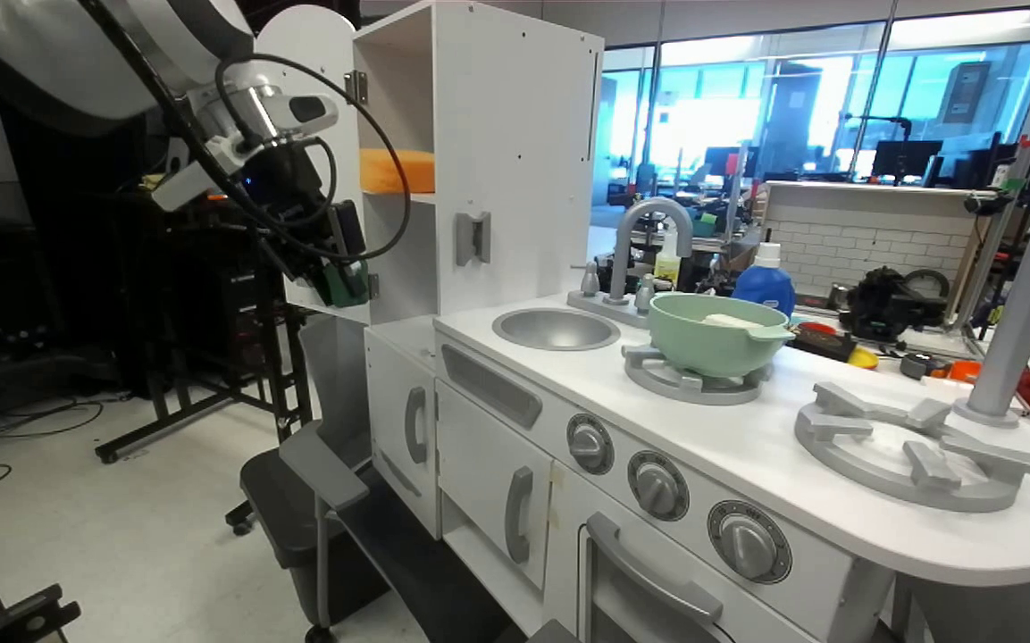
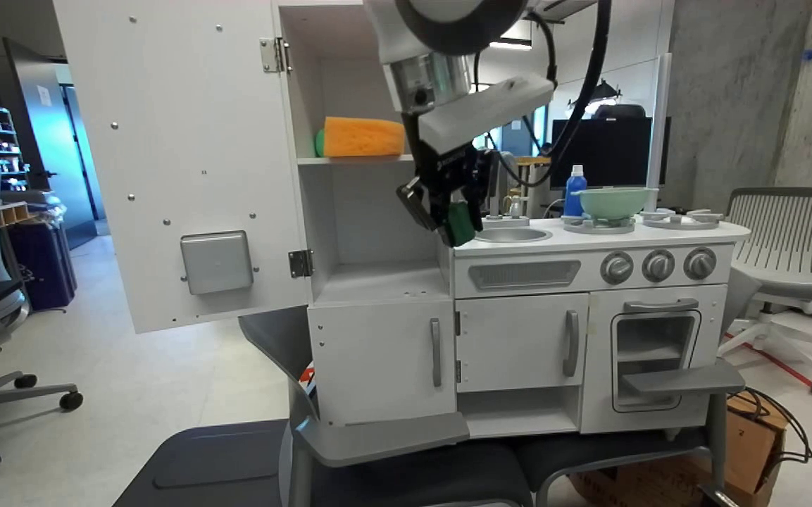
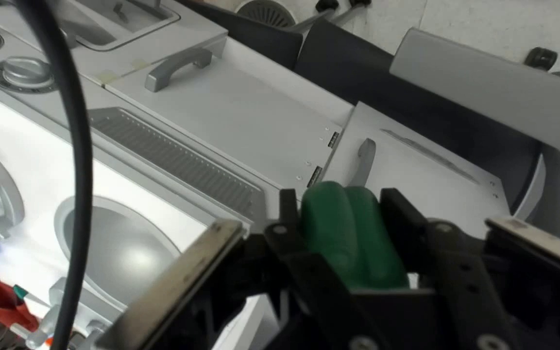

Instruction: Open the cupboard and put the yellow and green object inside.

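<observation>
The cupboard (image 2: pixel 377 278) is the tall white tower, and its door (image 2: pixel 187 162) with a grey square panel stands wide open in both exterior views. A yellow-orange block (image 2: pixel 363 137) lies on its middle shelf, with a bit of green at its left end; it also shows in an exterior view (image 1: pixel 398 170). My gripper (image 2: pixel 453 229) is shut on a dark green lobed object (image 3: pixel 352 233), held in the air in front of the tower's sink-side edge. The green object also shows between the fingers in both exterior views (image 1: pixel 342 284).
The tower's side wall (image 2: pixel 446 264) stands close behind the gripper. The sink (image 1: pixel 557 330), tap (image 1: pixel 657 214) and pale-green bowl (image 1: pixel 711 335) are on the counter. Chairs (image 2: pixel 391 436) stand in front of the low doors (image 2: pixel 384 366). A black cable loops by the wrist.
</observation>
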Action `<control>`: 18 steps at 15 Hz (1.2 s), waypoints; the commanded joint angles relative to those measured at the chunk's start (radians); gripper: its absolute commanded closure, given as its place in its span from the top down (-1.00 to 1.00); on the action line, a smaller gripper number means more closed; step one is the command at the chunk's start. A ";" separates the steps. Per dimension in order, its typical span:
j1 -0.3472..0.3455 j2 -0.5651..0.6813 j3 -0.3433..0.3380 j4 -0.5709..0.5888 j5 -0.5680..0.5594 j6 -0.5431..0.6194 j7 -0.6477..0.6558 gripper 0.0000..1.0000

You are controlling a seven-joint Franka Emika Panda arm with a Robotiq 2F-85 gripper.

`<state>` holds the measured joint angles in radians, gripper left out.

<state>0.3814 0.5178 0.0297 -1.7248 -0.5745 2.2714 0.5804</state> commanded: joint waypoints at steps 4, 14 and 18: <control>0.133 0.268 -0.086 0.326 -0.212 -0.005 0.145 -0.58; 0.130 0.633 -0.187 0.758 -0.321 -0.025 0.150 -0.58; 0.138 0.732 -0.224 0.903 -0.326 -0.036 0.147 -0.58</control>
<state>0.5126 1.1584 -0.1696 -0.9759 -0.8814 2.2686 0.7374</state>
